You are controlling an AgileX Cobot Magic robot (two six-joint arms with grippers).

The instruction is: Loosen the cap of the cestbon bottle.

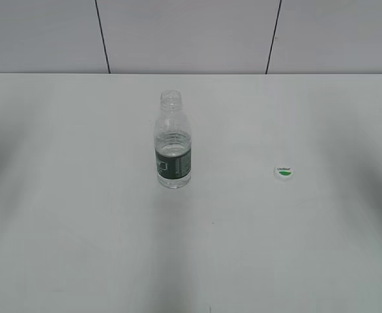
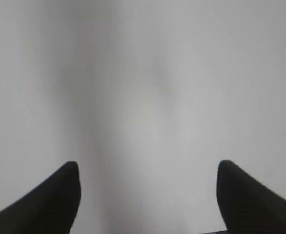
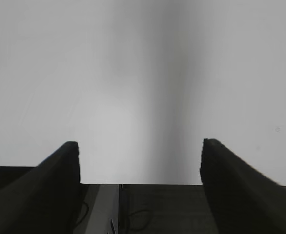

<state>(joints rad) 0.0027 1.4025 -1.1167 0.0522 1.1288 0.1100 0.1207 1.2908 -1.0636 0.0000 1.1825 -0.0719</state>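
Observation:
The cestbon bottle [image 1: 173, 141] stands upright near the middle of the white table, clear and ribbed with a dark green label band; its threaded neck is bare. The cap [image 1: 283, 171] lies flat on the table to the bottle's right, well apart from it, white with a green half-disc on top. Neither gripper shows in the exterior view. In the left wrist view my left gripper [image 2: 148, 168] is open and empty over bare table. In the right wrist view my right gripper [image 3: 139, 146] is open and empty above the table's front edge. Neither wrist view shows the bottle or the cap.
The white table [image 1: 80, 228] reaches back to a pale panelled wall [image 1: 191, 32]. The right wrist view shows the table's front edge [image 3: 143, 184] with dark floor and cables below it.

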